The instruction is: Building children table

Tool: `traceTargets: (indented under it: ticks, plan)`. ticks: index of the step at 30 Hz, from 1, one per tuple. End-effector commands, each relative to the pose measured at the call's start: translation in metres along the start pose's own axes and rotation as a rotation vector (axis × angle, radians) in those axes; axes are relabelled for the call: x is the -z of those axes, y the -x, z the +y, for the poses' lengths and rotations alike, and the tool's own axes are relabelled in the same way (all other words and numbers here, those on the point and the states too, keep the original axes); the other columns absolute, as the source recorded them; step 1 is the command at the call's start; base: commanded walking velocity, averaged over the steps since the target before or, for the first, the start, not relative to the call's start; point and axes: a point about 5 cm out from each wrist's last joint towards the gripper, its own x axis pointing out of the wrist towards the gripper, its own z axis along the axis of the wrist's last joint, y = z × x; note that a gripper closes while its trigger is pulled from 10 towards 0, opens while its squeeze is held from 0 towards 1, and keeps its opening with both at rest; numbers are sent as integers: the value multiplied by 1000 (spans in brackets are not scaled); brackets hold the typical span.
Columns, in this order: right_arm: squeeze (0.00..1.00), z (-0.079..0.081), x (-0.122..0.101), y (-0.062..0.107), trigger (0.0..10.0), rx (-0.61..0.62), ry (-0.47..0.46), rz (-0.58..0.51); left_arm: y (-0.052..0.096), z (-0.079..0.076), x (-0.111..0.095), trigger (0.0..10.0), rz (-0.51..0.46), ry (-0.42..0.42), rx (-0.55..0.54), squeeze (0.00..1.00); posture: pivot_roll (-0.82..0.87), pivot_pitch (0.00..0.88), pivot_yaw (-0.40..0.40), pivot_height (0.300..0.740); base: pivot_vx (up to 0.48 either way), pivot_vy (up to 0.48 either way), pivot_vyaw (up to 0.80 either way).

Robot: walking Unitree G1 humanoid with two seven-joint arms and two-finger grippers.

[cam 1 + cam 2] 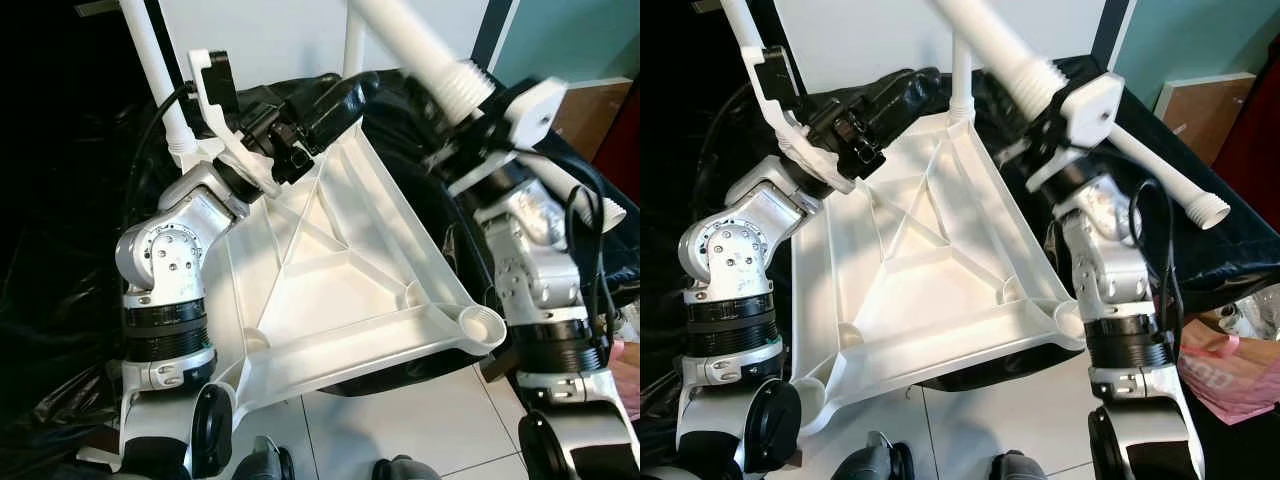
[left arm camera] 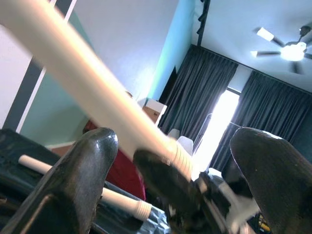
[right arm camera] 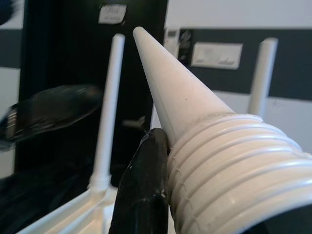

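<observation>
Table leg [image 1: 1012,58] between right gripper [image 1: 1055,120] jaws.

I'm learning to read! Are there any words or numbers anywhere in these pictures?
No words here can be read.
Paper sign on the dark wall: print too blurred.
White wall plates: marks too small.
Pink bag: pale print, too blurred.
White table top: no writing shows.

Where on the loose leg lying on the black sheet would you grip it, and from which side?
Probably the smooth shaft of the leg, about mid-length, coming from above with the jaws across it. It lies flat on the sheet, so its top is exposed and its underside is not. Gripping there leaves the threaded end free for screwing in.
</observation>
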Motion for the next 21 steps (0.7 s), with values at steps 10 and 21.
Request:
traceTargets:
  ticks: [10, 21]
  plan:
    - [0, 25, 4, 15, 10000, -42, -29, 40, 3, 24, 24, 10000, 93, 69, -158, 0, -50, 90, 30, 740, 0, 0, 0]
    - [0, 49, 19, 32, 10000, -60, -91, 116, -1, 40, 19, 10000, 76, 54, -244, 0, -52, 101, 46, 740, 0, 0, 0]
